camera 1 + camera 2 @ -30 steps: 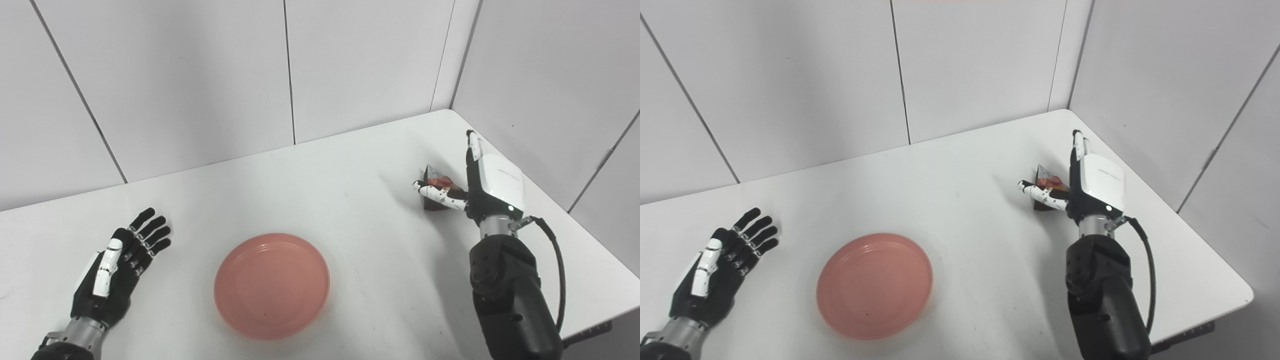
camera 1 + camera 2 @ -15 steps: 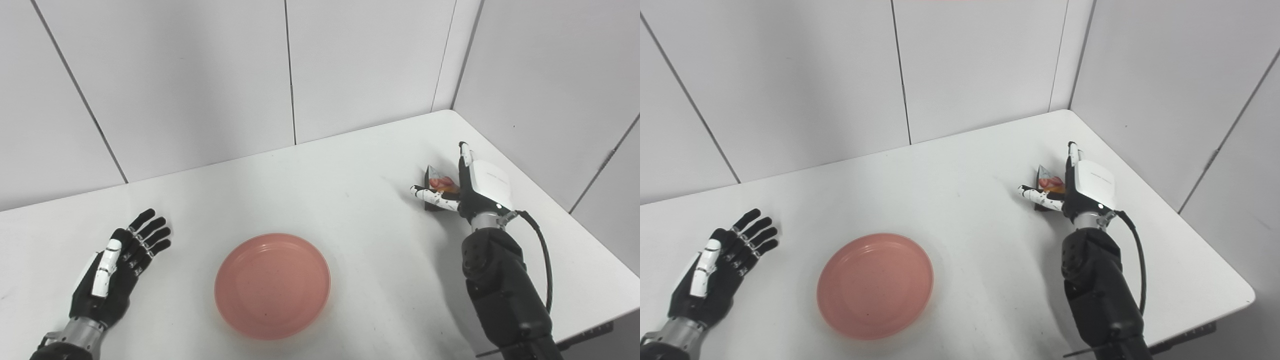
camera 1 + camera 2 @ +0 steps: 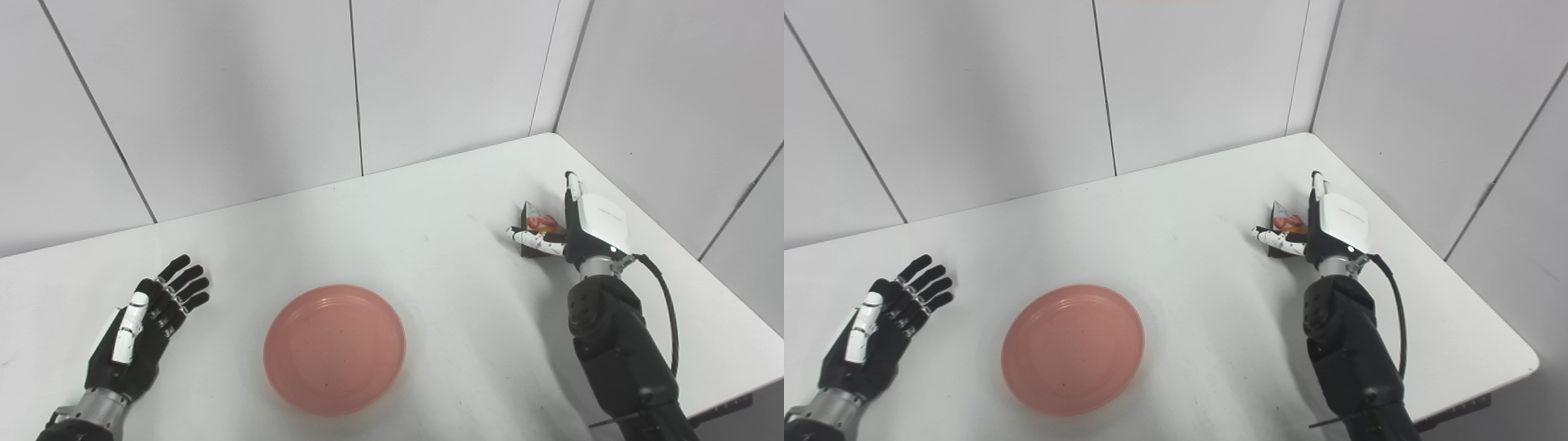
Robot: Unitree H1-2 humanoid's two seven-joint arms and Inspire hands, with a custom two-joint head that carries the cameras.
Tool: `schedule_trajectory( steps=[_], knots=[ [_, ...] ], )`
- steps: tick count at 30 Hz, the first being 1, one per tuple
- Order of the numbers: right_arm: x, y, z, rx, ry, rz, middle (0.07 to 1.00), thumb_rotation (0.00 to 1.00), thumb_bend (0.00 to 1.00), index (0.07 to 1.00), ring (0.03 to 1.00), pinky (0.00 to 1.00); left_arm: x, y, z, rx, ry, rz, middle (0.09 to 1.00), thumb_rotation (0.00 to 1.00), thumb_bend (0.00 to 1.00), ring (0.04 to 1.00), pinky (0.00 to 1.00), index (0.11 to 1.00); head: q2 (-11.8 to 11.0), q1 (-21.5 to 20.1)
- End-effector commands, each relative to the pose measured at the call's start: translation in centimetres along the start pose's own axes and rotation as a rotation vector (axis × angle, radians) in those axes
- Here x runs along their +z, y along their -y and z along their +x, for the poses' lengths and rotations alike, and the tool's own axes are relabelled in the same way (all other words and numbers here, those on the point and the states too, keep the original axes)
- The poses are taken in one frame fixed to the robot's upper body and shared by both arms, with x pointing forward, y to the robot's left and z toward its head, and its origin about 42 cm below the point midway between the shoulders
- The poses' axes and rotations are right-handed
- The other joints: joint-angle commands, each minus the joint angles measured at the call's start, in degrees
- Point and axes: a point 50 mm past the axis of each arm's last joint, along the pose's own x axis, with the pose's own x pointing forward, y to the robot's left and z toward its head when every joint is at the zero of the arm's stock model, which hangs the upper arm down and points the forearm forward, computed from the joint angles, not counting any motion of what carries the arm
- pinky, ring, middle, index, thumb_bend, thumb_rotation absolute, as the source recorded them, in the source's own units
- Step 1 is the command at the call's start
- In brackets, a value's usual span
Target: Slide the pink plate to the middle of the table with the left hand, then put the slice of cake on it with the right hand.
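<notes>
A round, shallow pink plate (image 3: pixel 334 350) sits on the white table (image 3: pixel 392 233) near the middle, slightly toward the near edge, with nothing on it. Its rim shows faint concentric rings and it lies flat.

The left hand (image 3: pixel 142 331), black with a white strip along the thumb, lies at the near left of the table, well apart from the plate. Its fingers are spread and stretched out toward the far side, grasping nothing.

At the far right of the table, near the corner where the two grey wall panels (image 3: pixel 245 92) meet, stands a dark wedge-shaped slice of cake (image 3: pixel 533 228) with a red and orange topping. The right hand (image 3: pixel 574 229), black with a white back plate, is set right against the slice: the palm and straight fingers stand on the slice's right side, pointing toward the far wall, while the white-and-black thumb (image 3: pixel 531 239) reaches across the near left face of the slice. The slice lies between the thumb and the palm, and it rests on the table. Whether the hand is actually squeezing the slice or only bracketing it cannot be told from these views. A black cable (image 3: pixel 664 306) loops from the wrist down along the right forearm.

The slice and the plate are well apart.
</notes>
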Motion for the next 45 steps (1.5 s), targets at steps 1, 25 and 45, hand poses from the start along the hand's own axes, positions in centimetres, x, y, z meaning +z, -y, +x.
schedule_trajectory(
  steps=[1,25,45],
  knots=[
    [1.1,2.2,1.3,-0.080,0.025,-0.003,0.962,0.64,1.00,0.993,0.900,0.76,-6.9,0.3,-5.4,0.066,-0.228,-0.100,0.868,0.90,0.59,0.864,0.86,0.852,0.39,0.18],
    [2.8,1.0,2.6,0.040,0.016,-0.017,0.918,0.63,1.00,0.944,0.868,0.72,-6.4,0.7,-5.6,0.062,-0.221,-0.100,0.863,0.91,0.56,0.859,0.85,0.849,1.05,0.23],
    [3.3,2.4,2.5,0.207,-0.026,-0.154,0.715,0.18,0.98,0.716,0.656,0.53,-6.2,0.7,-5.7,0.057,-0.219,-0.098,0.868,0.91,0.58,0.866,0.86,0.854,1.71,0.29]
  ],
)
